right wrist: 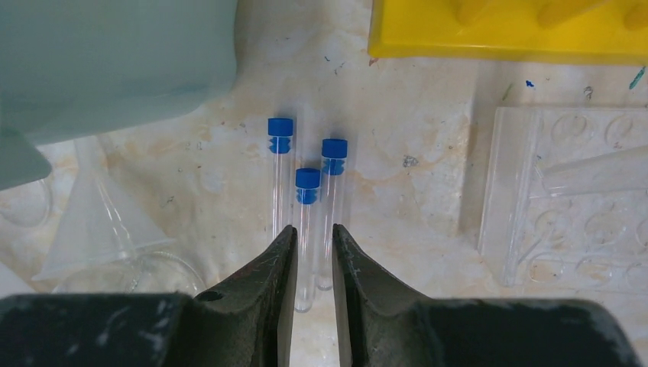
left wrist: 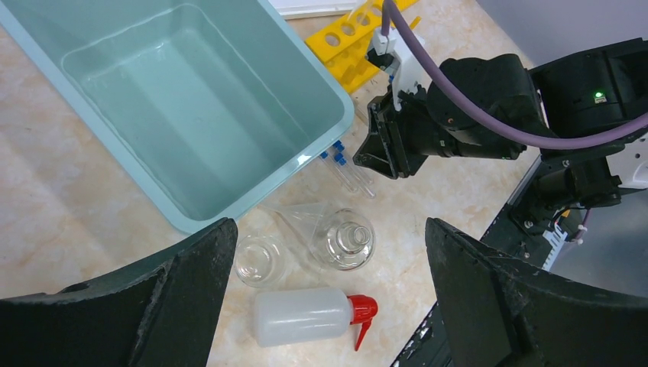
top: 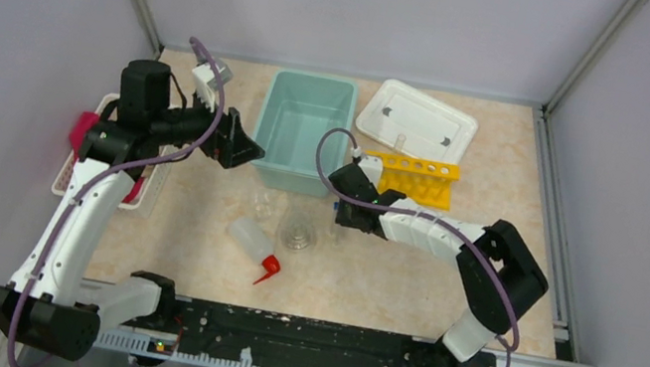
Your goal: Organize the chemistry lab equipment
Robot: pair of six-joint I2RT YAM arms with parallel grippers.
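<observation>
**Right hand over 3 blue-capped tubes at mid-bench**

At far left, a white slatted basket (top: 64, 183) holds a pink cloth (top: 83, 133). The left arm's fingers (top: 244, 151) hang spread wide and hold nothing, just beside the near left corner of a pale teal plastic bin (top: 293, 181).

In front of the bin, a small clear glass beaker (left wrist: 260, 260) and a clear conical glass flask (left wrist: 345, 238) stand on the marbled beige bench (top: 364, 281). A clear funnel (left wrist: 298, 218) lies on its side between them. A translucent white squeeze bottle with a red spout (left wrist: 302, 315) lies on its side just nearer the arms.

Right of the flask, 3 small clear tubes with blue caps (right wrist: 307, 206) lie side by side on the bench, caps toward the bin. The right arm's fingers (right wrist: 267, 283) sit close together over the middle tube's bottom end. Whether they pinch it I cannot tell.

Behind them lies a yellow holed tube rack (top: 418, 178), and beyond it a white rectangular lid (top: 418, 119).
</observation>
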